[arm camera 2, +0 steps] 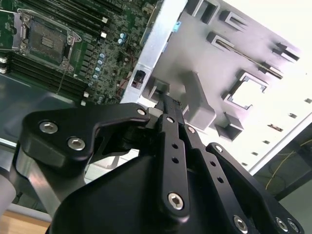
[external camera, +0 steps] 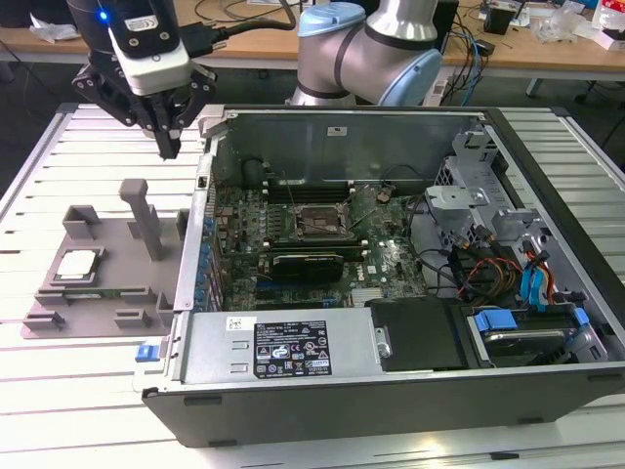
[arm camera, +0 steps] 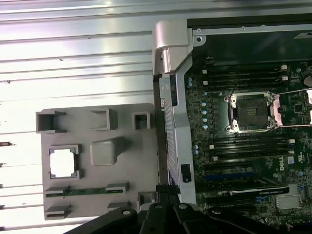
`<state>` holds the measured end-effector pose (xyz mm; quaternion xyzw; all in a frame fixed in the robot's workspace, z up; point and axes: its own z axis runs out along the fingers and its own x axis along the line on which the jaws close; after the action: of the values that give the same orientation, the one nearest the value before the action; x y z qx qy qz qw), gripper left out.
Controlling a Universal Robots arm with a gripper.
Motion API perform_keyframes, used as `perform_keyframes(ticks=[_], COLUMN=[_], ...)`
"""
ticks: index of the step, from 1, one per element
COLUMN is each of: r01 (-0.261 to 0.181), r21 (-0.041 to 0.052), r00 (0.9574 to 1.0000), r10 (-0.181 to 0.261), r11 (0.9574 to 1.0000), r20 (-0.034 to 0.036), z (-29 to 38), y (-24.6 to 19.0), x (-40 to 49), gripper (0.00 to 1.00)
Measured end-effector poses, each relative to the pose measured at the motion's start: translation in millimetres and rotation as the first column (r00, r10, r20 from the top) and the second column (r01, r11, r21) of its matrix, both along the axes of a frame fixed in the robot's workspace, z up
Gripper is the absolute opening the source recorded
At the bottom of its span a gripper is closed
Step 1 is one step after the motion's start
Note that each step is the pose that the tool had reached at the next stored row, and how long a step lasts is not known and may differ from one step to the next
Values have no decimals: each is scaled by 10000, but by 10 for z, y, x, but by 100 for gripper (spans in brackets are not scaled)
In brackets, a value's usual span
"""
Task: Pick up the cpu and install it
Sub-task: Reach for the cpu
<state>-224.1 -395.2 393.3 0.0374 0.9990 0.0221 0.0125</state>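
Note:
The cpu (external camera: 78, 264) is a small silver square lying flat in a recess of the grey fixture tray (external camera: 112, 293), at the exterior view's left. It shows bright in the first wrist view (arm camera: 63, 162) and the second wrist view (arm camera 2: 247, 91). My black gripper (external camera: 169, 147) hangs above the tray's right edge, beside the computer case wall. It is well above the cpu and off to one side of it. Its fingers (arm camera 2: 165, 109) are shut together with nothing between them. The open cpu socket (external camera: 317, 223) sits on the motherboard inside the case (arm camera: 252, 112).
The open computer case (external camera: 391, 391) lies on a white slatted table (external camera: 59, 391). Its metal wall (arm camera: 170, 97) rises next to the tray. A tall grey post (external camera: 146, 220) stands on the tray. A memory stick (arm camera: 85, 191) lies in a tray slot. Cables and a drive cage (external camera: 518, 283) fill the case's right.

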Motion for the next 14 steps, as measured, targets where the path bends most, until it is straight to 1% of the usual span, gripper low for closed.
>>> perform_keyframes(ticks=[3, 7, 11, 14], r01=[1, 1, 1, 1], r21=[-1, 0, 0, 0], r00=[10000, 10000, 10000, 10000], r10=[-1, -1, -1, -1], r11=[10000, 10000, 10000, 10000], r20=[-1, 0, -1, 0], z=[1, 0, 0, 0], y=[2, 9, 13, 19], x=[-35, -133, -203, -285], gripper=[11, 11, 11, 11])
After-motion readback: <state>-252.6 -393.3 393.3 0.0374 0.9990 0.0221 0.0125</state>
